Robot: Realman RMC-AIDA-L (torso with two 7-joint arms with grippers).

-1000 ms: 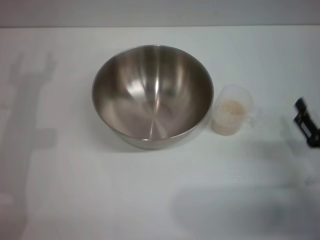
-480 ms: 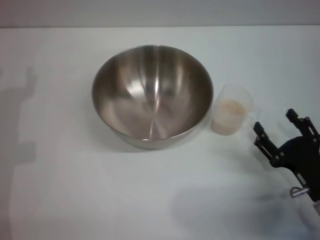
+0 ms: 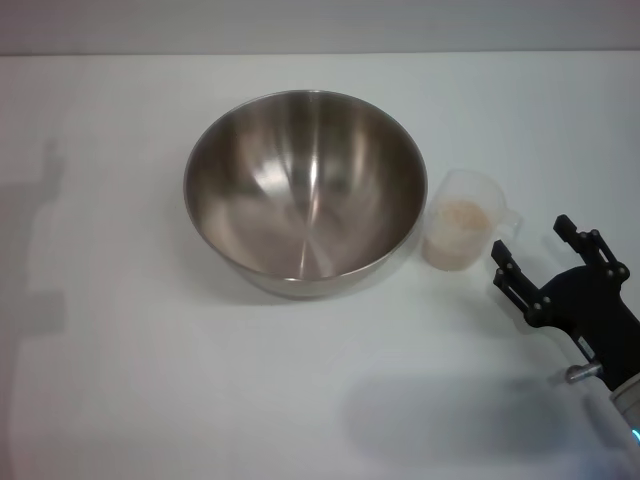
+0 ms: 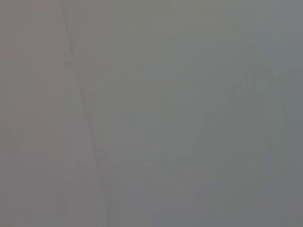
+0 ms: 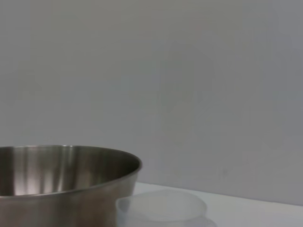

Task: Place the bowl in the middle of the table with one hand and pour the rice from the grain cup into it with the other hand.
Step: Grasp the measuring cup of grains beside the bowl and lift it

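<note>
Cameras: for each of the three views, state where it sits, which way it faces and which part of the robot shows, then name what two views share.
Head view: high on the robot, looking forward and down at the table, bowl and cup of rice; the open right gripper shows by the cup.
Left wrist view: faces a plain grey surface; no body part shows.
Right wrist view: low, level with the table, facing the bowl's side; no fingers show.
Shared: head and right wrist views both show bowl and cup.
</note>
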